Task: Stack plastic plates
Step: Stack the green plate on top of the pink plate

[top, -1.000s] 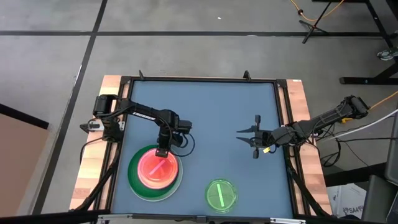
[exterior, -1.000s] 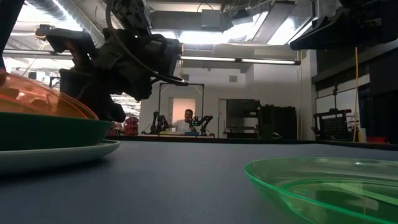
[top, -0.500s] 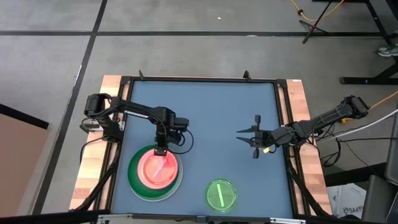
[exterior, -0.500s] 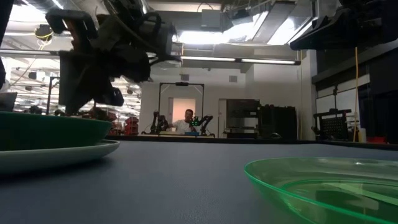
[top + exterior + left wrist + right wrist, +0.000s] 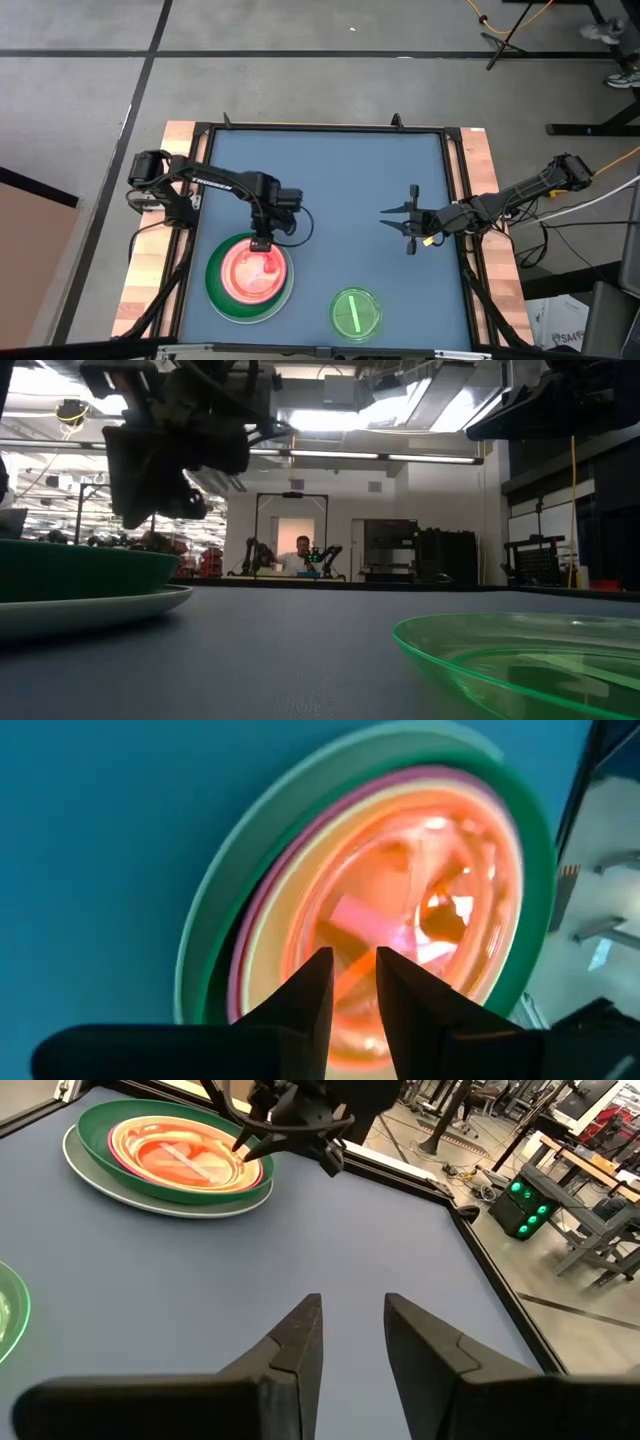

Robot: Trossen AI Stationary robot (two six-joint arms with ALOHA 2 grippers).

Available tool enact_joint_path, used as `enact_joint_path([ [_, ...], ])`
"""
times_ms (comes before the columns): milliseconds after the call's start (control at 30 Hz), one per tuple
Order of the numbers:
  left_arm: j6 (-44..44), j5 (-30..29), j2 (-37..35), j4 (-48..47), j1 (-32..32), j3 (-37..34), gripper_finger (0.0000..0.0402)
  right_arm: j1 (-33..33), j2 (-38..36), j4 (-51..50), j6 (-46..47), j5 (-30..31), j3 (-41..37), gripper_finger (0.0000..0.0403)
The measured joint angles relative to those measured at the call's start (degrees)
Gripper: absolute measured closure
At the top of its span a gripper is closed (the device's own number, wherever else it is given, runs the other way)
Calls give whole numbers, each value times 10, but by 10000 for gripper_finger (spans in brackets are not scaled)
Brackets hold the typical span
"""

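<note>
Nearly done, I judge: the nested stack of round plastic plates (image 5: 249, 279), orange topmost, sits at seven o'clock under the slightly parted, empty left gripper (image 5: 261, 243), while the small translucent green plate (image 5: 355, 312) lies unstacked at five o'clock and the open, empty right gripper (image 5: 398, 222) waits at three o'clock.

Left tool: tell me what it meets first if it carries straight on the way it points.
The left tool points down at the orange plate topping the stack; it would probably meet that first, near its rim.
</note>
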Motion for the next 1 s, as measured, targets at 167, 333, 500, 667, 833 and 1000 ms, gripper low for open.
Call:
enact_joint_path([
  [167, -29, 2, 0, 67, -20, 0, 329, 0, 0, 0, 7, -1, 0, 299],
  [333, -60, -4, 0, 152, -39, 0, 329, 0, 0, 5, 43, -36, 0, 299],
  [500, -74, -26, 0, 232, -58, 0, 329, 0, 5, 31, 80, -111, 0, 299],
  [667, -75, -36, 0, 262, -68, 0, 329, 0, 39, 97, 97, -183, 1, 299],
  [833, -88, -65, 0, 264, -76, 0, 329, 1, 102, 80, 172, -221, 33, 299],
  [1000, -89, -95, 0, 264, -85, 0, 329, 1, 189, 32, 217, -250, 86, 299],
])
